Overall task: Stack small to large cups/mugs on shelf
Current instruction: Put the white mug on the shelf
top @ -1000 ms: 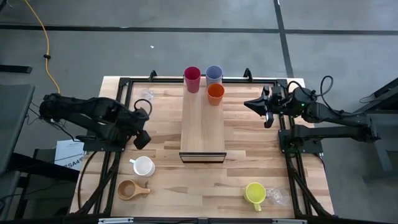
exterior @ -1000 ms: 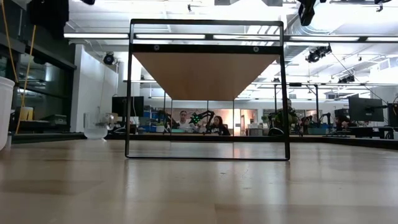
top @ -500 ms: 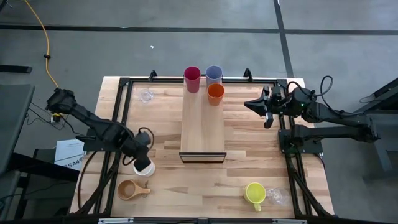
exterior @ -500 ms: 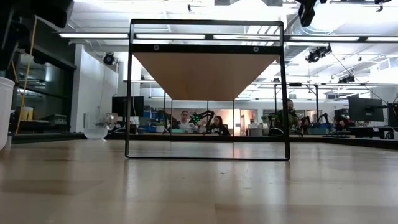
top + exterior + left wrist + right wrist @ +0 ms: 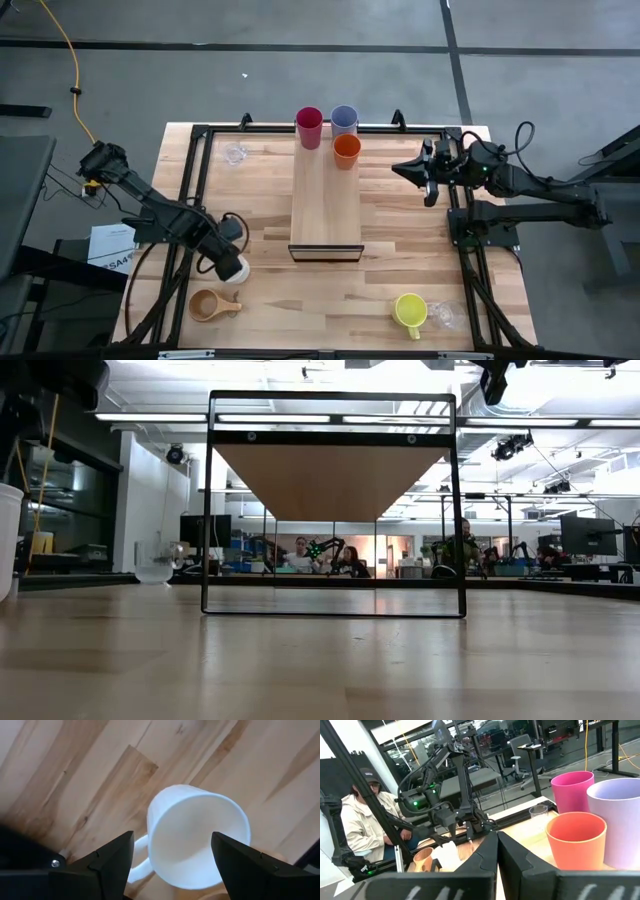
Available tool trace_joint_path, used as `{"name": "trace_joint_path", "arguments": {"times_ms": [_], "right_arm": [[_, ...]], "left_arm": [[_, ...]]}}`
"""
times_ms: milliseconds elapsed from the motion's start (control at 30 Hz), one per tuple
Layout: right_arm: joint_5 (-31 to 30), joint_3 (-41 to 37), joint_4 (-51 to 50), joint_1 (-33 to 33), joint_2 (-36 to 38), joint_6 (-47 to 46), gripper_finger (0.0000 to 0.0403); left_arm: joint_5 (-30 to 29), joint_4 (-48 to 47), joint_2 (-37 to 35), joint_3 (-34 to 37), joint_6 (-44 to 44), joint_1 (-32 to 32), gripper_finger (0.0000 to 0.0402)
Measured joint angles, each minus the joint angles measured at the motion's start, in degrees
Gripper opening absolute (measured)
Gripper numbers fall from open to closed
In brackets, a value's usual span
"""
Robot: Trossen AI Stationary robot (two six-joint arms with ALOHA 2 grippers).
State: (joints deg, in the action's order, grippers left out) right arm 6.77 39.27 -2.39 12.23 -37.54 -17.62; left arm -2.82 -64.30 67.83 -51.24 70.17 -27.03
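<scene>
A white mug (image 5: 197, 837) stands upright on the table left of the shelf's near end, its handle (image 5: 137, 865) to one side. My left gripper (image 5: 172, 836) is open and points down over it (image 5: 232, 262), one finger on either side; I cannot tell if they touch it. Red (image 5: 309, 126), lavender-blue (image 5: 345, 119) and orange (image 5: 347, 150) tumblers stand on the far end of the light-wood shelf (image 5: 325, 215). My right gripper (image 5: 400, 167) is shut and empty, right of the shelf's far end.
A brown wooden handled cup (image 5: 212, 305) sits near the front left. A yellow mug (image 5: 410, 310) and a clear glass (image 5: 443, 317) sit at the front right. Another clear glass (image 5: 236, 153) stands at the far left. People sit beyond the table (image 5: 365, 830).
My left gripper has moved from beside the shelf toward the table's near edge and now stands over the white mug, covering it in the high view. The mug has stayed in place.
</scene>
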Motion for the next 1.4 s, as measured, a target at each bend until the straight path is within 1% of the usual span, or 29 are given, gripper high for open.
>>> {"name": "trace_joint_path", "arguments": {"times_ms": [400,567,767,933,1033,1100,1167,1267,1367,1400], "right_arm": [[-0.02,0.0,0.02,0.0,0.0,-0.07,0.0],[-0.05,0.0,0.02,0.0,0.0,-0.09,0.0],[-0.09,0.0,0.03,0.0,0.02,-0.09,0.0],[-0.18,0.0,0.04,0.0,0.0,-0.09,0.0],[-0.2,0.0,0.04,0.0,0.0,-0.09,0.0],[-0.2,0.0,0.04,0.0,0.0,-0.09,0.0],[-0.21,0.0,0.04,0.0,0.0,-0.09,0.0],[-0.22,0.0,0.04,0.0,0.02,-0.36,0.0],[-0.22,0.0,0.06,0.0,0.0,-0.37,0.0],[-0.22,0.0,0.05,0.0,0.0,-0.45,0.0]], "left_arm": [[-0.9,0.05,-0.07,0.32,-1.8,0.0,0.0253],[-0.18,0.78,-0.07,2.75,-1.87,0.02,0.0253],[0.35,5.08,-0.07,6.35,-1.88,0.0,0.0253],[0.27,6.3,-0.07,8.74,-0.72,0.0,0.0253],[-0.05,6.3,-0.07,9.07,-0.76,0.0,0.0243],[-0.64,6.47,-0.07,9.07,-0.85,0.0,0.0222],[-1.02,6.48,-0.07,9.07,-0.87,0.0,0.0189],[-1.81,6.76,-0.07,9.07,-0.89,0.0,0.012],[-3.42,7.75,-0.07,9.05,-0.94,0.0,0.0034],[-3.98,7.72,-0.07,9.05,-0.86,0.0,0.0018]]}}
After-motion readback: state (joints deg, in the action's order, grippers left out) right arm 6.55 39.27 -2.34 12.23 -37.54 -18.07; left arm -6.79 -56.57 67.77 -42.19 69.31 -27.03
